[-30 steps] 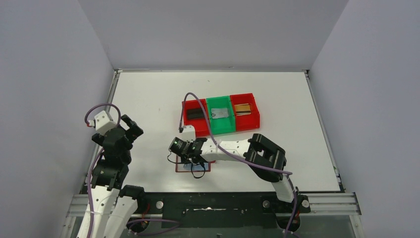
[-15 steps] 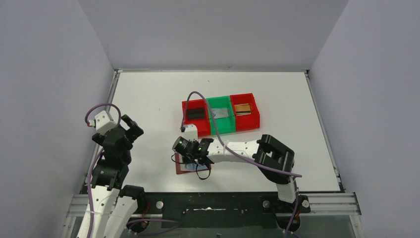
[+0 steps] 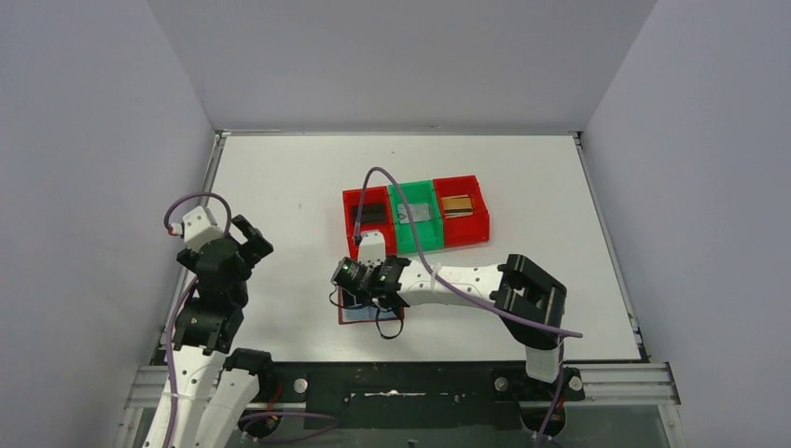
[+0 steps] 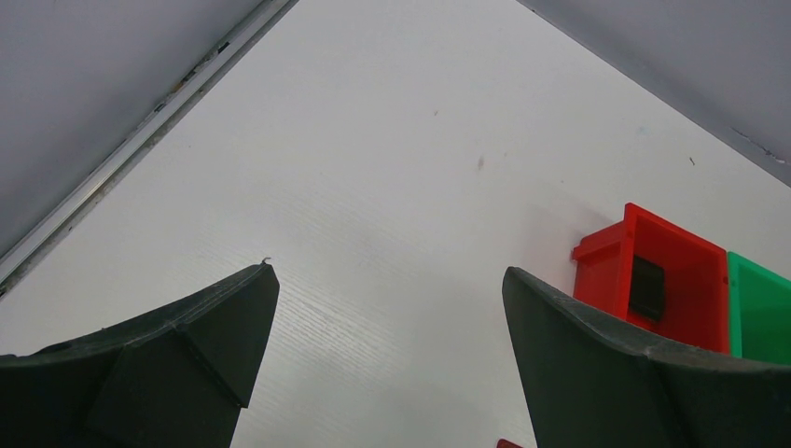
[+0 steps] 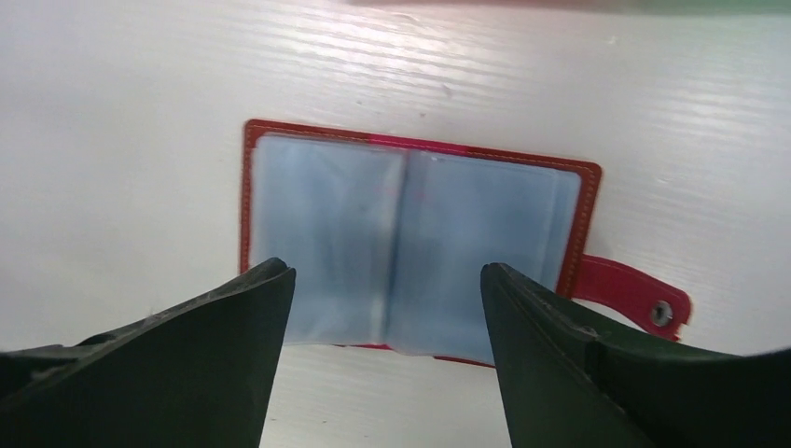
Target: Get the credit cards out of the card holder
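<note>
Right gripper has just parted its jaws over the dark red folding leather card holder; its sleeves look empty, so the task is likely done. Left gripper gapes, empty.

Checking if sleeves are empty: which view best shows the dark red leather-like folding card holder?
Right wrist: the card holder lies open, both sleeves facing the camera. Top external: mostly hidden under the right gripper. Left wrist: only a red sliver.

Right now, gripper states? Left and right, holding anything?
Left gripper: open, holding nothing.
Right gripper: open, holding nothing, poised over the opened card holder.
</note>
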Robot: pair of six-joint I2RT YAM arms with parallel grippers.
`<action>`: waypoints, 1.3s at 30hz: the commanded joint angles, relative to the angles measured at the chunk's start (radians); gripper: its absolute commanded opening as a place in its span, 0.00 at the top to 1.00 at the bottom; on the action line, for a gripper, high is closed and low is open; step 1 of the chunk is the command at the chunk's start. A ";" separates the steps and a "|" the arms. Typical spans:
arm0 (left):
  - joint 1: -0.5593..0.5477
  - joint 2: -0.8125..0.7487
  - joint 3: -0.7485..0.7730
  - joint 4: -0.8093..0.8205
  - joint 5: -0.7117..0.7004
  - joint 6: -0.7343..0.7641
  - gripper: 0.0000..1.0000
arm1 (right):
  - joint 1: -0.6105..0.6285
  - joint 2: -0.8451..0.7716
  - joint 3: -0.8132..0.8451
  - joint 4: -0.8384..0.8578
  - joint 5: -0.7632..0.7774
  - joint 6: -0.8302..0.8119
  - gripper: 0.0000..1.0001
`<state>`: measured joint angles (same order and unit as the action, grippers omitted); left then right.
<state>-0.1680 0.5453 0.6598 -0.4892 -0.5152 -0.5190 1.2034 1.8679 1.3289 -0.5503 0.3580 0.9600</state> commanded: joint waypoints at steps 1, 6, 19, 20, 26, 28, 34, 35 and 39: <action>0.006 -0.002 0.006 0.051 0.014 0.009 0.07 | 0.001 -0.033 0.013 -0.121 0.101 0.095 0.21; 0.005 0.000 0.004 0.054 0.019 0.011 0.07 | -0.004 0.021 0.004 -0.118 0.068 0.109 0.13; 0.005 0.010 0.001 0.060 0.040 0.017 0.07 | -0.007 0.098 -0.028 -0.202 0.090 0.162 0.43; 0.005 0.011 0.001 0.060 0.042 0.018 0.07 | -0.007 0.087 -0.040 -0.200 0.094 0.167 0.46; 0.005 0.021 0.001 0.063 0.054 0.020 0.07 | -0.008 0.024 -0.101 -0.164 0.094 0.168 0.57; 0.005 0.026 0.001 0.064 0.059 0.022 0.07 | -0.007 0.011 -0.098 -0.167 0.106 0.148 0.58; 0.005 0.043 0.001 0.076 0.078 0.031 0.07 | -0.010 -0.076 -0.040 -0.184 0.159 0.044 0.36; 0.005 0.049 0.001 0.077 0.080 0.032 0.07 | -0.010 -0.098 -0.028 -0.190 0.179 0.034 0.32; 0.006 0.071 0.001 0.077 0.087 0.038 0.07 | -0.026 -0.210 -0.029 -0.183 0.248 -0.005 0.23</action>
<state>-0.1680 0.6014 0.6502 -0.4728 -0.4473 -0.5068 1.1957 1.8179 1.2549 -0.7273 0.4759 1.0157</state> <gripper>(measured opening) 0.928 0.744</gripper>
